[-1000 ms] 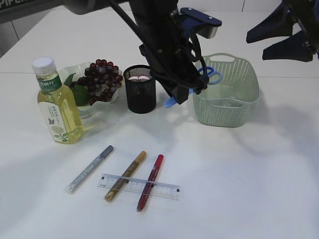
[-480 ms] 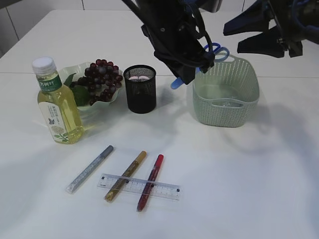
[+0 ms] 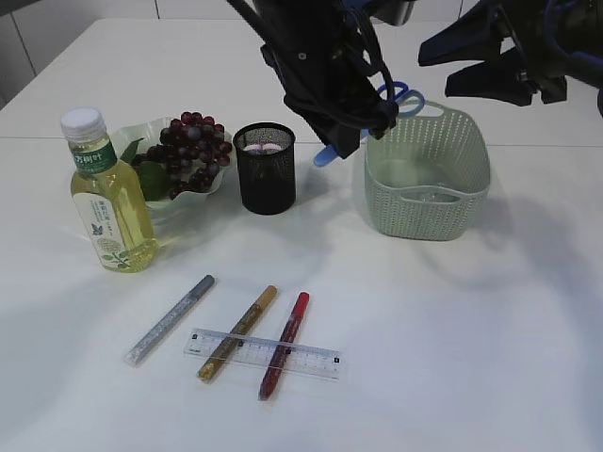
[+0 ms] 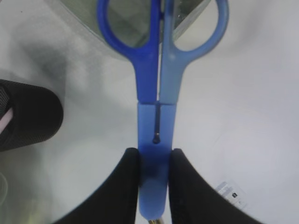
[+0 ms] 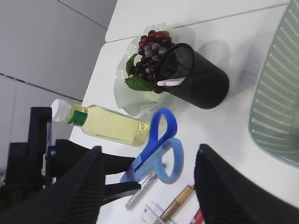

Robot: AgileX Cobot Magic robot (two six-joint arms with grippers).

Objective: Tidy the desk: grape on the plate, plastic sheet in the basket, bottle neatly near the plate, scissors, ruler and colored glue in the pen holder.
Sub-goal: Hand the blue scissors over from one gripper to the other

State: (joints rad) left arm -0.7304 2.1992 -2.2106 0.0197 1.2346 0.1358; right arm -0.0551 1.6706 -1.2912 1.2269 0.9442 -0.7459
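My left gripper [image 4: 154, 168] is shut on the sheathed blade end of the blue scissors [image 4: 156, 70]. It holds them in the air between the black mesh pen holder [image 3: 265, 168] and the green basket [image 3: 429, 174], with the handles [image 3: 400, 95] toward the basket. My right gripper [image 3: 490, 61] hangs open and empty above the basket. Grapes [image 3: 193, 146] lie on the glass plate [image 3: 141, 137], and the bottle [image 3: 105, 193] stands beside it. Gold and red [image 3: 285, 344] glue sticks lie across the clear ruler [image 3: 262, 353], and the silver one lies to the left.
Something clear and shiny seems to lie on the basket floor [image 3: 419, 188]; I cannot tell whether it is the plastic sheet. A pink item [image 5: 167, 82] sits inside the pen holder. White table stretches to the right of the ruler.
The left gripper has lifted the scissors higher. The right gripper has moved left, over the basket.
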